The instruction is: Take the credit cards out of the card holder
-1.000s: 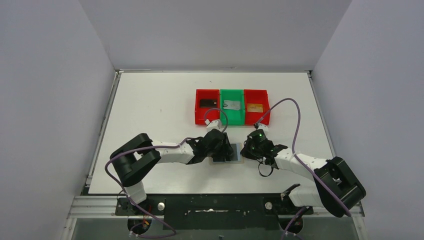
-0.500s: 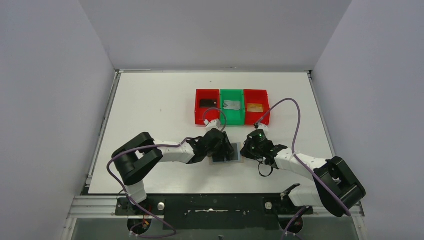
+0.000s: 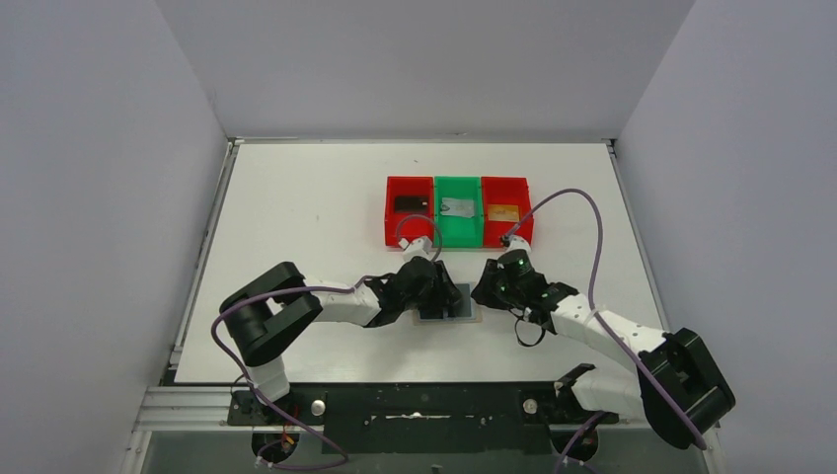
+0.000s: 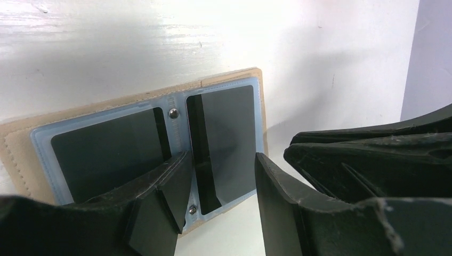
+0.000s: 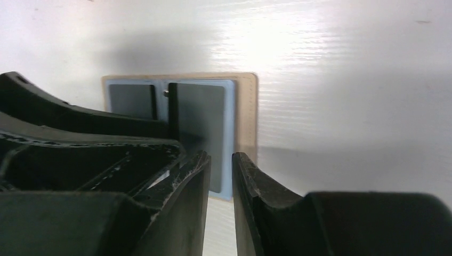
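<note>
The left gripper [image 4: 221, 160] stands open with nothing between its jaws. It is down over the open wallet [image 4: 112, 138]: one finger [image 4: 160, 197] sits at the centre fold by the two small rivets, and the other [image 4: 277, 208] is just off the wallet's right edge. I cannot tell whether either finger touches it.

The right gripper [image 5: 220, 157] has only a narrow gap between its jaws and holds nothing. In its wrist view the white table shows through the gap. Its tips are at the near right corner of the wallet [image 5: 246, 106], and contact cannot be made out.

From above, the left gripper [image 3: 437, 286] comes in from the left and the right gripper [image 3: 489, 289] from the right. The wallet [image 3: 461, 302] lies flat between them on the near middle of the table [image 3: 296, 197]. The wallet is spread open with its pale blue lining up and a tan border around it. Each half shows a dark panel in its sleeve, but I cannot tell whether these are cards.

Farther back, three bins stand touching in a row. The left red bin [image 3: 393, 225] holds a black card [image 3: 409, 202]. The green bin [image 3: 457, 230] holds a silver card [image 3: 456, 207]. The right red bin [image 3: 521, 225] holds a gold card [image 3: 503, 211]. The bins are apart from the wallet and both grippers.
</note>
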Controlling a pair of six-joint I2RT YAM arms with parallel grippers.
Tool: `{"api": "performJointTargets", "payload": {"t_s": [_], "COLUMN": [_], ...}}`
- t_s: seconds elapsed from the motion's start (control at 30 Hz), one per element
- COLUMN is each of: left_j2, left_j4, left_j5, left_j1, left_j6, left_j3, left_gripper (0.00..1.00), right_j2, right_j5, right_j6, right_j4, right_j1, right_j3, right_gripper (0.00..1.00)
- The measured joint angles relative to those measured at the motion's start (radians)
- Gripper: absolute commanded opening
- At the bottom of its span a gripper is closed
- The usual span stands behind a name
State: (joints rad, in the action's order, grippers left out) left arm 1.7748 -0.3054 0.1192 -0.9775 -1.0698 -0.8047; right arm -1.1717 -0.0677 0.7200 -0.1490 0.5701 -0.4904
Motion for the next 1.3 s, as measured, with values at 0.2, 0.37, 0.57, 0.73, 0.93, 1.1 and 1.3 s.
{"api": "performJointTargets", "payload": {"t_s": [0.2,0.37,0.57,0.73,0.93,1.1,1.3], "left_j2": [-0.005,-0.008,-0.021,-0.021,-0.021,-0.008,-0.007], "left_j4": [-0.047,-0.069,-0.102,-0.135,-0.225,-0.285,-0.305], "left_j5": [-0.013,-0.020,-0.024,-0.030,-0.031,-0.030,-0.032], "left_j1": [0.007,0.012,0.021,0.026,0.037,0.040,0.041], "left_j6": [-0.011,-0.021,-0.028,-0.050,-0.087,-0.111,-0.113], "left_j3": [0.029,0.045,0.077,0.096,0.157,0.193,0.206], "left_gripper": [0.46,0.46,0.47,0.43,0.25,0.14,0.12], "right_j2": [-0.061,-0.154,-0.172,-0.178,-0.199,-0.199,-0.198], "right_j5": [-0.074,-0.116,-0.140,-0.155,-0.172,-0.175,-0.183], "right_j6": [0.000,0.010,0.041,0.077,0.099,0.103,0.103], "right_j4": [0.058,0.108,0.198,0.270,0.336,0.350,0.354], "right_j1": [0.000,-0.015,-0.032,-0.042,-0.052,-0.055,-0.060], "right_j3": [-0.014,-0.004,0.025,0.058,0.072,0.080,0.082], "right_gripper": [0.19,0.19,0.19,0.18,0.18,0.18,0.18]}}
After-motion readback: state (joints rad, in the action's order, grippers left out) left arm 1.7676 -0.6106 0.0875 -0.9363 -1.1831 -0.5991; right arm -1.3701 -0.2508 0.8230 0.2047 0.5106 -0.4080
